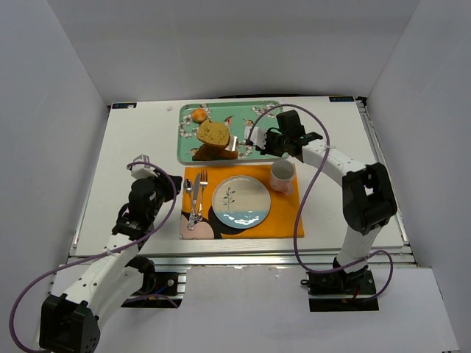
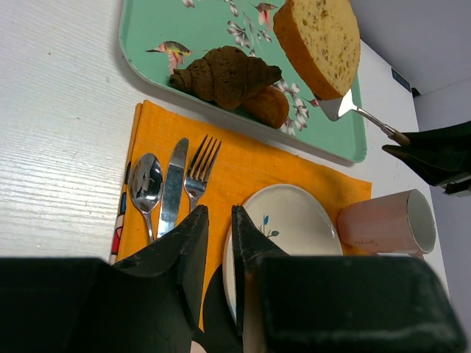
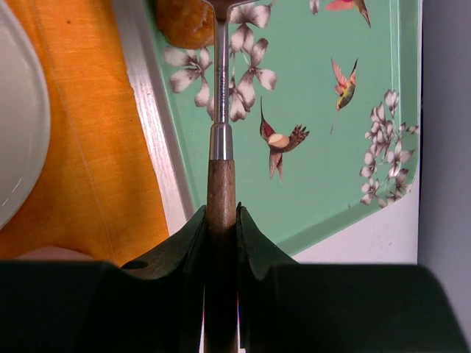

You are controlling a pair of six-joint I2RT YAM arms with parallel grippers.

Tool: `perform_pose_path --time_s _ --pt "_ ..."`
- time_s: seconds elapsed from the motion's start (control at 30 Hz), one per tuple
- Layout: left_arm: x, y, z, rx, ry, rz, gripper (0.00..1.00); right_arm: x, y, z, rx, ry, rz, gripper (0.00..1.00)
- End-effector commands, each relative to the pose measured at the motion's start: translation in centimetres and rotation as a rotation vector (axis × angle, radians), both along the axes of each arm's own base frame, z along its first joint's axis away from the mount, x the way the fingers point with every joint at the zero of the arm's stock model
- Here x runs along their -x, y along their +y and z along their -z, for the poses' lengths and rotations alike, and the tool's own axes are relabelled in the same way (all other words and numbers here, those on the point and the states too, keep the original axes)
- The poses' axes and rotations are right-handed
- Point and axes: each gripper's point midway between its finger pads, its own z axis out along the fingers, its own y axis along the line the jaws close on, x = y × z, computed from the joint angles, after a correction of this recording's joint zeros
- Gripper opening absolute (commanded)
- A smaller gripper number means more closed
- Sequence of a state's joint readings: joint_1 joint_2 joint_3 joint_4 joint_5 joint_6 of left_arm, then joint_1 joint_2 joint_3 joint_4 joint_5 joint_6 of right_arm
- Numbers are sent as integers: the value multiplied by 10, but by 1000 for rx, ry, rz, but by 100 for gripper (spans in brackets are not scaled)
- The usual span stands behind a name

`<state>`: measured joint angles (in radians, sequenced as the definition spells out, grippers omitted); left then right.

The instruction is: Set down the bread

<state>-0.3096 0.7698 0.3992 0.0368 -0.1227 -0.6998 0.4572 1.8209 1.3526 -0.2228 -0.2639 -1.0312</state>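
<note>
The bread (image 1: 213, 133) is a thick tan slice with a brown crust. It rests tilted on the blade of a metal server (image 1: 234, 142) above the green tray (image 1: 257, 114). It also shows in the left wrist view (image 2: 320, 40), on the server (image 2: 342, 109). My right gripper (image 1: 259, 137) is shut on the server's wooden handle (image 3: 221, 184), over the tray's near right corner (image 3: 331, 162). The white plate (image 1: 241, 201) lies empty on the orange placemat (image 1: 283, 217). My left gripper (image 1: 171, 182) hovers left of the plate (image 2: 291, 213), its jaws (image 2: 219, 213) a narrow gap apart and empty.
Dark brown pastry pieces (image 1: 213, 152) lie on the tray under the bread, and a small round bun (image 1: 199, 115) sits at its far left. A pink mug (image 1: 282, 176) stands right of the plate. A spoon, knife and fork (image 1: 195, 195) lie left of it.
</note>
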Motion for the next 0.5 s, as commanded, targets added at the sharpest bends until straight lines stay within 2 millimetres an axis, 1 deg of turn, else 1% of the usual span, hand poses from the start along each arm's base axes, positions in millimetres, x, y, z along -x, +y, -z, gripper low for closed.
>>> perform_pose_path --time_s 0.0,0.17,0.3,0.33,0.47 --pt "0 3 -14 8 -35 -12 30 7 7 -30 -36 -73 -96 0" --pt "3 6 -15 7 -41 -22 30 16 8 -24 -18 -76 -179 0" --pt "4 7 -18 7 -50 -29 30 20 11 -24 -17 -85 -239 0" --pt "6 8 -12 -2 -27 -30 30 21 12 -23 -20 -85 -256 0" --pt "7 9 -12 -5 -22 -35 30 22 14 -23 -17 -101 -305 0"
